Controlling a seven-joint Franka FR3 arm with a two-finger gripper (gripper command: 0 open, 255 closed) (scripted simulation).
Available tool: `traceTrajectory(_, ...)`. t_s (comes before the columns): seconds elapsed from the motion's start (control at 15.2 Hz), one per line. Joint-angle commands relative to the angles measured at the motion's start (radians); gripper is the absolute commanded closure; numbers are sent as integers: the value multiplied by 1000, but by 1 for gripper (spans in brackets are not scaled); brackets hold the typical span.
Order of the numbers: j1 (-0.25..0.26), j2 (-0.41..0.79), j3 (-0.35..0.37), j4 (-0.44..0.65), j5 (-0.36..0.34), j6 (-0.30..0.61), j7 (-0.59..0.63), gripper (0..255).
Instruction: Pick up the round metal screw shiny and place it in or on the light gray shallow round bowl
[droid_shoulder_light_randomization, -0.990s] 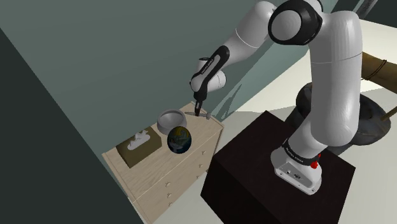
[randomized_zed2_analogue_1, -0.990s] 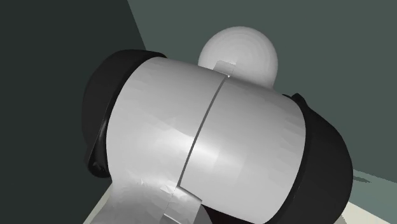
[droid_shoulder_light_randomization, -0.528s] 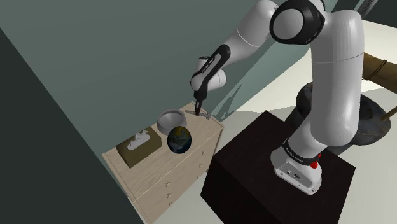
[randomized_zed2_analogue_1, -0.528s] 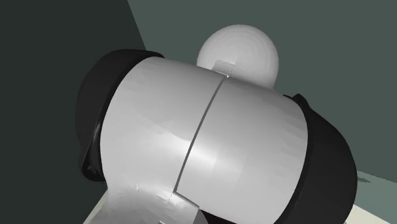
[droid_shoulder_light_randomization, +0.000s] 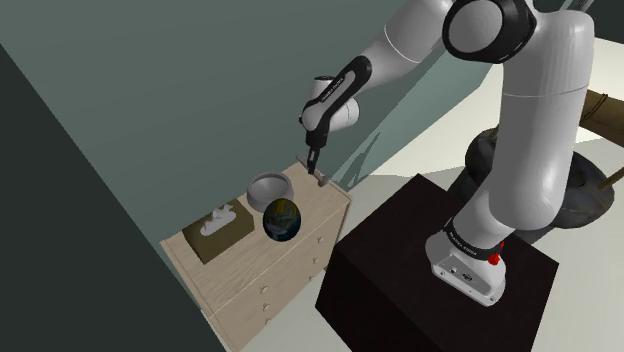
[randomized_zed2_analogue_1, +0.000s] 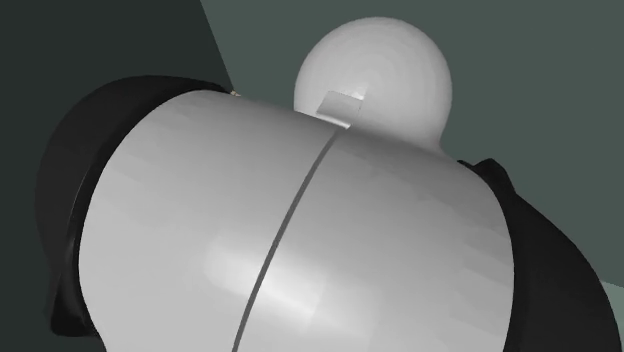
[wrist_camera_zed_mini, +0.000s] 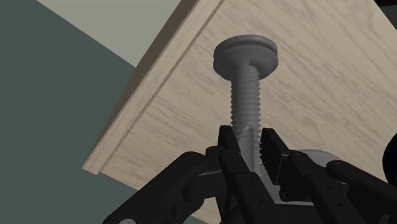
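Grip: your fingers (wrist_camera_zed_mini: 274, 150) clamp the screw (wrist_camera_zed_mini: 246, 76) by its thread end.
Risk: its head, well beyond the fingers, may pivot loose before the bowl (droid_shoulder_light_randomization: 268, 186).

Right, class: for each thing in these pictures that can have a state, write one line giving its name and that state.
gripper: shut on the screw's threaded shaft.
screw: clasped, head pointing away from the gripper, over the dresser top.
bowl: upright on the dresser, nothing visible inside.
dresser: drawers shut.
tissue box: upright, white tissue sticking out on top.
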Motion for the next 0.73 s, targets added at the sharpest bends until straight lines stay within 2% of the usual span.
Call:
traceTrajectory(0.0, 4, -28, -3, -6, -5, -21, 9, 255)
traceTrajectory(0.66, 13, -145, -18, -16, -32, -128, 38, 255)
